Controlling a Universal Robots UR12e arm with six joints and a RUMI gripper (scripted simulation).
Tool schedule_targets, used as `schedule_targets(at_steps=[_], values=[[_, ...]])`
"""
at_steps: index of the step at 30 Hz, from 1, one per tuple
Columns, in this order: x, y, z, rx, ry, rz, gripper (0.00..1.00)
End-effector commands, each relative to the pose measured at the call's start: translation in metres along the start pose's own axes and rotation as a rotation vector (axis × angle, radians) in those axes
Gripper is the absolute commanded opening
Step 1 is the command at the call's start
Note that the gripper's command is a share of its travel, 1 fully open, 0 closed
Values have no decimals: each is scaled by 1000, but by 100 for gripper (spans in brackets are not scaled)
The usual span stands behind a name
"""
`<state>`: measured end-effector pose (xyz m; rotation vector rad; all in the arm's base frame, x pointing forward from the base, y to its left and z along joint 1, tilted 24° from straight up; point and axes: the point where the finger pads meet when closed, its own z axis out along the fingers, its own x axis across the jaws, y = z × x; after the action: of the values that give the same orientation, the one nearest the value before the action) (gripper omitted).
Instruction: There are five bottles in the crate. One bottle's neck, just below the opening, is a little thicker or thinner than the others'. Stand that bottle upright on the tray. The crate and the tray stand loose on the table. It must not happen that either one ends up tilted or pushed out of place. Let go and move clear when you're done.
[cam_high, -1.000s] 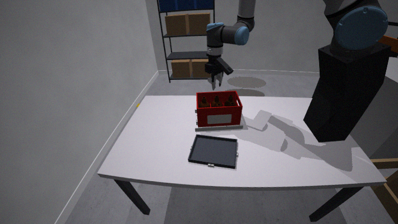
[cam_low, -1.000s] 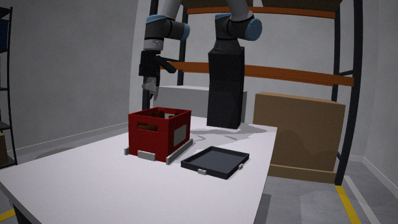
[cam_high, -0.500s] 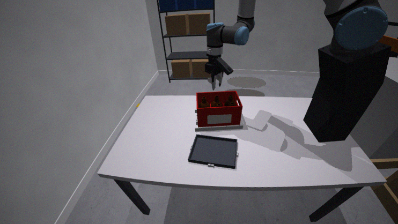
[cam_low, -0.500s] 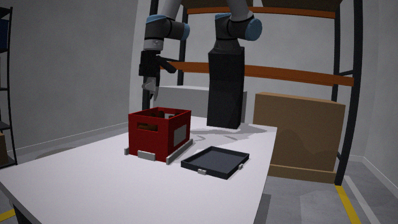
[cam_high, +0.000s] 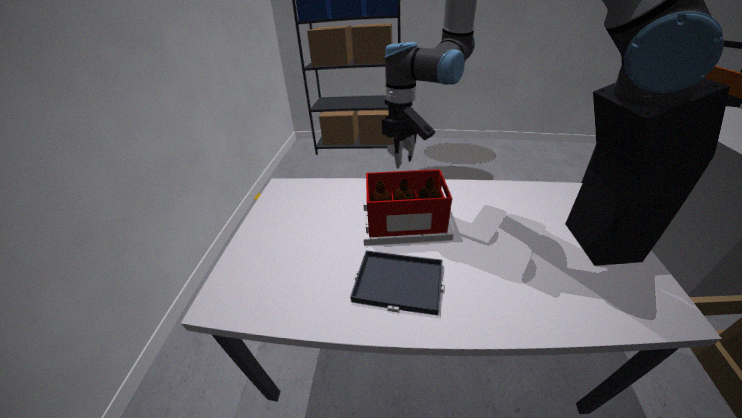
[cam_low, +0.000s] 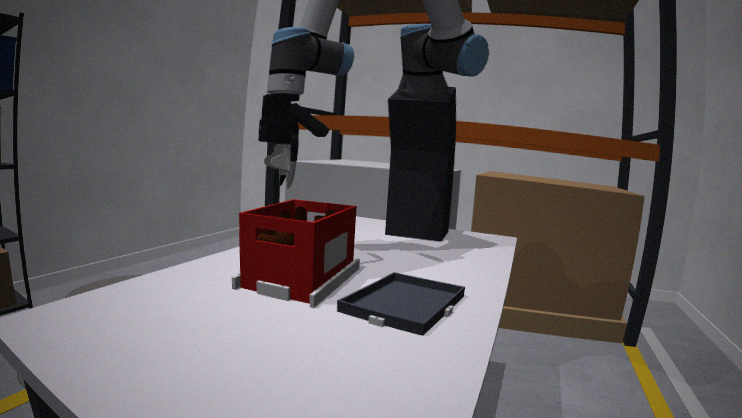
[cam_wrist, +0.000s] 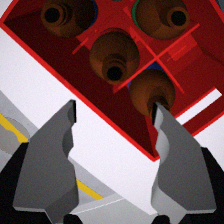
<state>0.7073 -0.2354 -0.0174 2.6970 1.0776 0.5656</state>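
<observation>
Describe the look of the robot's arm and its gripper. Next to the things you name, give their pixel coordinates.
The arm (cam_high: 430, 64) (cam_low: 311, 51) has dark grey joint housings, light grey tubes and blue rounded caps, with a pale band above the tool. The gripper (cam_high: 403, 159) (cam_low: 285, 181) (cam_wrist: 114, 102) has a blocky black body with an angled black piece jutting from one side, and grey tapering fingers with scalloped inner edges and black tips.

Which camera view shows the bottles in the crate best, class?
The wrist view: it looks down into the crate, showing several bottles' necks and dark openings. The top view shows necks above the rim; the exterior view, only bottle tops and parts through the handle slot.
</observation>
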Motion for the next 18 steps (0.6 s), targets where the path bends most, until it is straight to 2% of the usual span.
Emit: schedule_targets(at_steps=[1, 18], values=[[0, 1, 0, -1, 0, 0, 38], [0, 1, 8, -1, 0, 0, 38]])
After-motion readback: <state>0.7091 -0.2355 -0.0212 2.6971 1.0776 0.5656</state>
